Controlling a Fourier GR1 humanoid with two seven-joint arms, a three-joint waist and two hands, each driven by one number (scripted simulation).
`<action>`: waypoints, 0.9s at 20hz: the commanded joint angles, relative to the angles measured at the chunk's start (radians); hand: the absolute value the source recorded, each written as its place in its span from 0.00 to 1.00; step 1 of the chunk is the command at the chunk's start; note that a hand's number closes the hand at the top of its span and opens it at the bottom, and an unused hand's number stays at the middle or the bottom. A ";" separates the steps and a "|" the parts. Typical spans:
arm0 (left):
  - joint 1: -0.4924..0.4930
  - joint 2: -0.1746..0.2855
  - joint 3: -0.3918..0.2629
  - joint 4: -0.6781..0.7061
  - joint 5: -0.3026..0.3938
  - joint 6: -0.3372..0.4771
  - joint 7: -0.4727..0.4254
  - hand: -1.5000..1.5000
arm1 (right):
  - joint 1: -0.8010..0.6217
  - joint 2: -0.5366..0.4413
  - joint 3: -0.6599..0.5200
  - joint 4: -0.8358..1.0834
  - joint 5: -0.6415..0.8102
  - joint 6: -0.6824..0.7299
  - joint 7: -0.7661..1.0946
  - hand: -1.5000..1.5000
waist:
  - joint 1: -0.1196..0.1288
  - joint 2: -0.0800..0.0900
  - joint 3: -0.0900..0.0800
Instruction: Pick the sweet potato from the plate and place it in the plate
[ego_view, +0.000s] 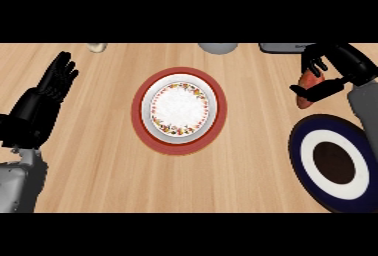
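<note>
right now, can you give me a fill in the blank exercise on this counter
1. The right hand is curled round the ____.
2. The floral plate has a ____ rim.
3. In the view, the dark blue plate lies to the ____ of the floral plate.
4. The left hand, resting open, holds ____.
Missing words: sweet potato; red; right; nothing.

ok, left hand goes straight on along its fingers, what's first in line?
Way looks free: the left hand, open at the view's left, points over the counter to its far edge. The small cream object there sits slightly right of that line; probably a near miss.
</note>
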 joint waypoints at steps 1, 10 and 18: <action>-0.016 0.007 0.008 -0.040 0.002 0.006 0.062 0.50 | 0.007 0.067 0.010 -0.167 -0.057 0.105 0.078 1.00 | -0.011 -0.004 0.000; 0.028 -0.030 -0.004 0.028 -0.030 -0.018 -0.054 0.50 | 0.030 0.263 0.088 -0.434 -0.069 0.160 0.372 1.00 | -0.005 0.002 0.000; 0.013 -0.049 -0.014 -0.026 -0.040 -0.005 -0.007 0.50 | -0.073 0.487 0.157 -0.276 0.007 0.047 0.497 1.00 | 0.015 0.009 0.000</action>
